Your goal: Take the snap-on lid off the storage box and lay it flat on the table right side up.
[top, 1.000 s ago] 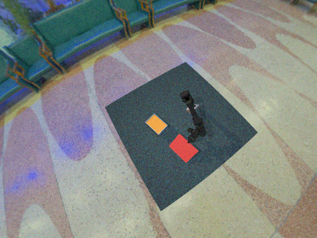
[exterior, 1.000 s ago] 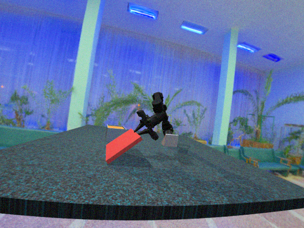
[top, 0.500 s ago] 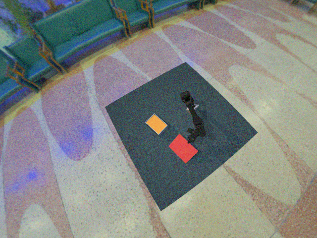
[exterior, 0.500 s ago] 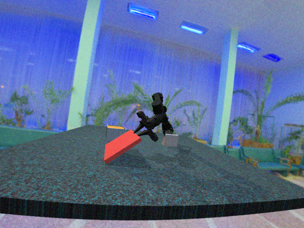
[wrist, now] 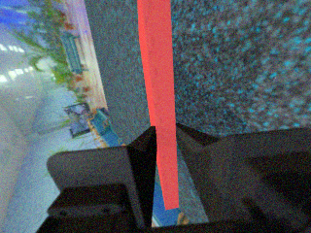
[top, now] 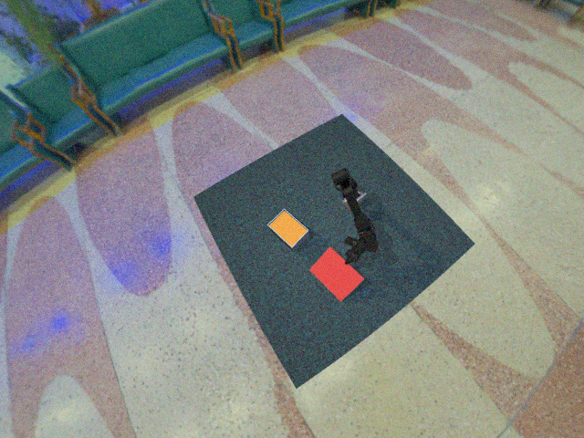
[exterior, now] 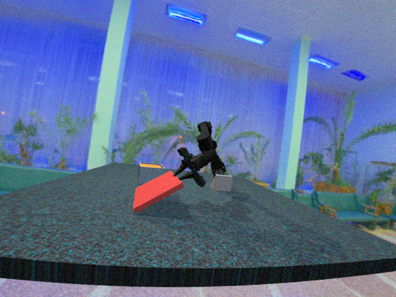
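Observation:
The red lid is tilted, its gripped edge high and its far edge low near the table; whether that low edge touches the table I cannot tell. My gripper is shut on the lid at one edge, with a finger on each face in the wrist view. The storage box stands apart from the lid, uncovered, showing orange within a thin pale rim. Its lower part is partly hidden behind the lid in the exterior view.
A small pale grey block is beside the arm's base. The arm reaches over the table from the base to the lid. The table's near edge is in front of the lid in the exterior view. Green benches stand beyond the table.

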